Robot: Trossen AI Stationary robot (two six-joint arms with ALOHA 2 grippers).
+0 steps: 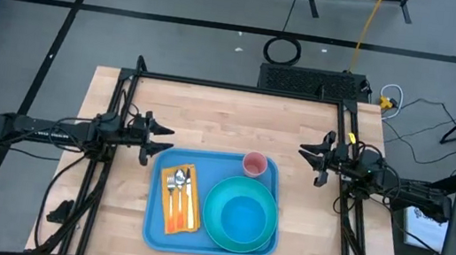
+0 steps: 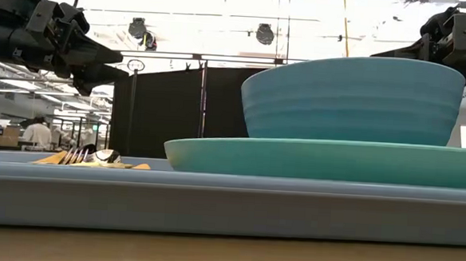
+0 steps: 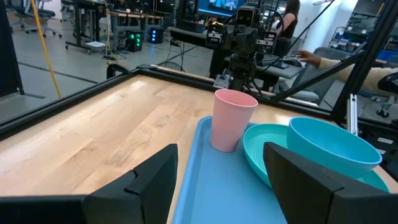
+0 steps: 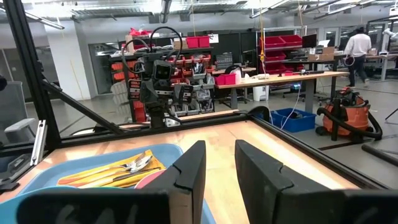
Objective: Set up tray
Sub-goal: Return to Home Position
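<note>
The light-blue tray (image 1: 209, 232) lies flat on the wooden table, near its front edge. On it stand a pink cup (image 1: 255, 164) at the far right corner, a teal plate (image 1: 212, 225) bearing a blue bowl (image 1: 242, 216), and cutlery (image 1: 181, 191) on an orange napkin (image 1: 180, 217) at the left. My left gripper (image 1: 162, 139) hovers open above the tray's far left corner. My right gripper (image 1: 304, 152) hovers open just right of the cup. Neither touches anything.
A black frame (image 1: 242, 88) runs along the table's far and side edges. Bare wood lies beyond the tray toward the far edge (image 1: 230, 114). People and workbenches show in the room behind.
</note>
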